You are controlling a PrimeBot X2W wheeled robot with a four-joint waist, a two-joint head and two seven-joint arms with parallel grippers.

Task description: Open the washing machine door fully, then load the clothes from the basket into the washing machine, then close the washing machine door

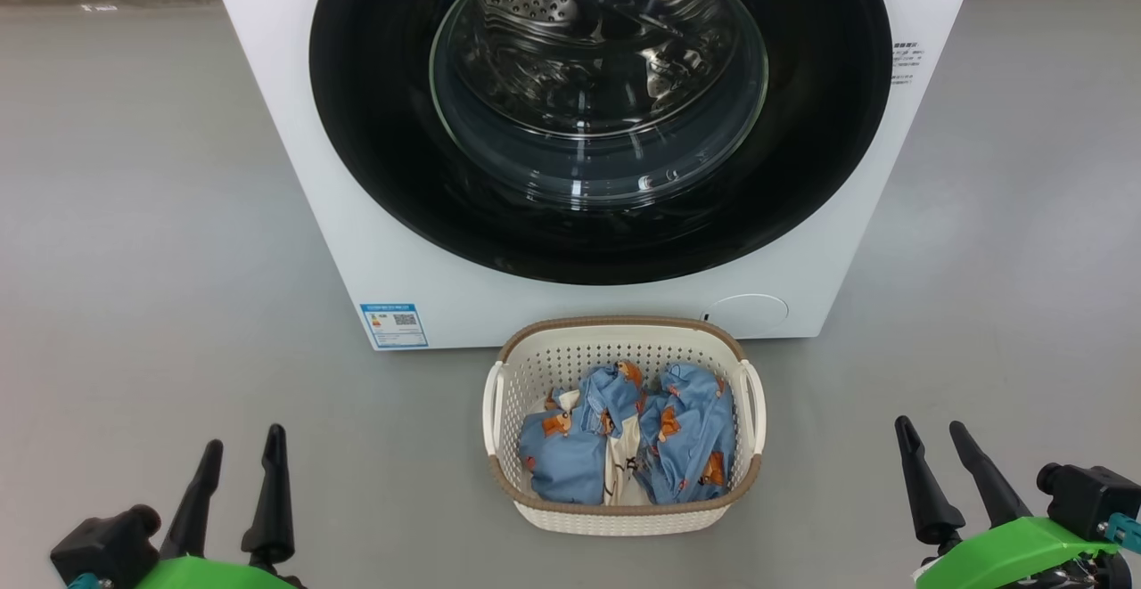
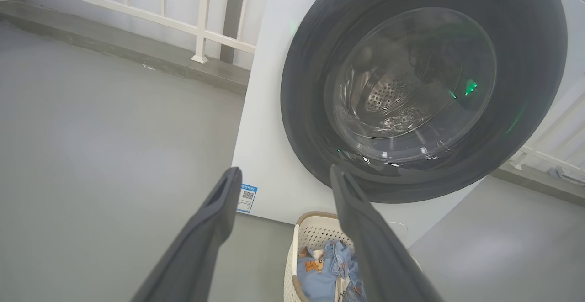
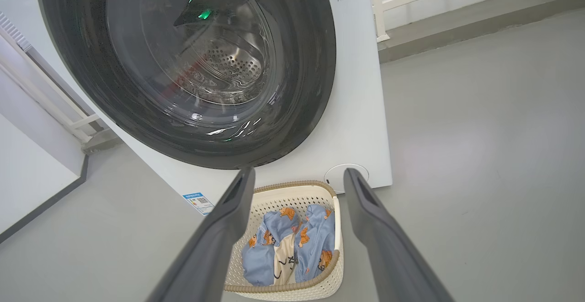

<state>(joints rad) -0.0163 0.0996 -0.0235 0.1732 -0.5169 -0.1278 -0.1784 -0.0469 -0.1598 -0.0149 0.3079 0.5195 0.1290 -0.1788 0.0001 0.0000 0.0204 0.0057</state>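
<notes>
Head view: basket (image 1: 570,359) w/ clothes (image 1: 686,433) just before closed washing machine door (image 1: 599,81).

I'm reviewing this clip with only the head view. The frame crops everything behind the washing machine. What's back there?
Observer: A white railing runs behind the washing machine.
Operator: Anything off to the side?
Observer: The right wrist view has a white wall past the corner bearing the blue label.
Operator: Any lights reflecting in the door?
Observer: Yes, green glints on the washing machine door glass.
</notes>
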